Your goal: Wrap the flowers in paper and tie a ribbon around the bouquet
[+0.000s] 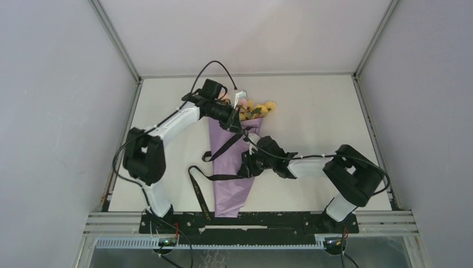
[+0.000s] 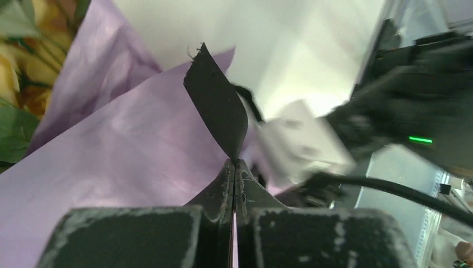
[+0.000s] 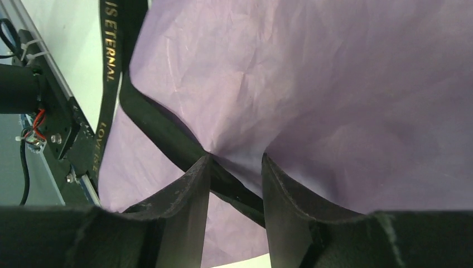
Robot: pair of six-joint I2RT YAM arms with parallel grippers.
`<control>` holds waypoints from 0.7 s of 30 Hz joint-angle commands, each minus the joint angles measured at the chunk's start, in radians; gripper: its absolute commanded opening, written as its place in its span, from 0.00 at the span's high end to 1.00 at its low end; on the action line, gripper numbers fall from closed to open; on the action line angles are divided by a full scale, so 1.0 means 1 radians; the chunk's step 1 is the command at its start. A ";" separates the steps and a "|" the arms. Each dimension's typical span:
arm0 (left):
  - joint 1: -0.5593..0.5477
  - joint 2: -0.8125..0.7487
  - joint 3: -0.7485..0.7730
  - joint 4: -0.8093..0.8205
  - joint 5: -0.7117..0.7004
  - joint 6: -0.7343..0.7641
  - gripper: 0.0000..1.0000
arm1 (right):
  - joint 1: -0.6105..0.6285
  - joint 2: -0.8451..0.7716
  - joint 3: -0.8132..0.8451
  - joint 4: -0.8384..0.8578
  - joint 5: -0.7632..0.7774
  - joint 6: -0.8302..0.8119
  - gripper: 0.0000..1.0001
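Observation:
The bouquet lies on the table as a lilac paper [image 1: 227, 187] cone with its narrow end toward the arms. The pink and yellow flowers [image 1: 257, 108] stick out of its far end. A black ribbon [image 1: 196, 187] crosses the cone and trails off to its left. My left gripper [image 1: 237, 124] is by the blooms, shut on the ribbon's cut end [image 2: 217, 111] over the paper [image 2: 128, 145]. My right gripper [image 1: 245, 167] hovers at the cone's middle. In the right wrist view it [image 3: 234, 158] is open, with the ribbon [image 3: 162, 125] running across the paper [image 3: 312, 84] between its fingers.
The slack ribbon with gold lettering [image 3: 109, 67] loops toward the black base rail [image 1: 251, 220] at the near edge. A black cable [image 1: 215, 67] arcs above the left wrist. Grey walls close in the table [image 1: 323, 111] on three sides.

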 commanded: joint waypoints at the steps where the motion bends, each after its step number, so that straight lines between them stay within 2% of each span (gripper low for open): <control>1: -0.011 -0.199 -0.009 -0.016 0.122 0.024 1.00 | -0.011 0.068 -0.001 0.151 -0.060 0.067 0.54; 3: -0.046 -0.270 -0.031 -0.064 0.159 0.078 1.00 | -0.022 0.088 -0.007 0.178 -0.064 0.086 0.55; 5: -0.108 -0.343 -0.062 -0.160 0.177 0.193 1.00 | -0.035 0.099 -0.015 0.192 -0.064 0.103 0.55; 10: -0.338 -0.479 -0.098 -0.410 0.207 0.481 1.00 | -0.077 0.128 -0.042 0.261 -0.120 0.148 0.57; 12: -0.409 -0.480 -0.057 -0.578 0.243 0.637 1.00 | -0.084 0.138 -0.042 0.269 -0.128 0.153 0.57; 14: -0.461 -0.450 -0.022 -0.680 0.260 0.725 1.00 | -0.089 0.146 -0.042 0.274 -0.126 0.157 0.58; 19: -0.571 -0.414 -0.091 -0.604 0.167 0.738 0.98 | -0.101 0.153 -0.042 0.280 -0.134 0.167 0.60; 20: -0.586 -0.403 -0.122 -0.557 0.115 0.711 0.93 | -0.103 0.152 -0.042 0.279 -0.136 0.167 0.60; 21: -0.599 -0.393 -0.151 -0.494 0.040 0.672 0.81 | -0.107 0.150 -0.042 0.276 -0.140 0.167 0.60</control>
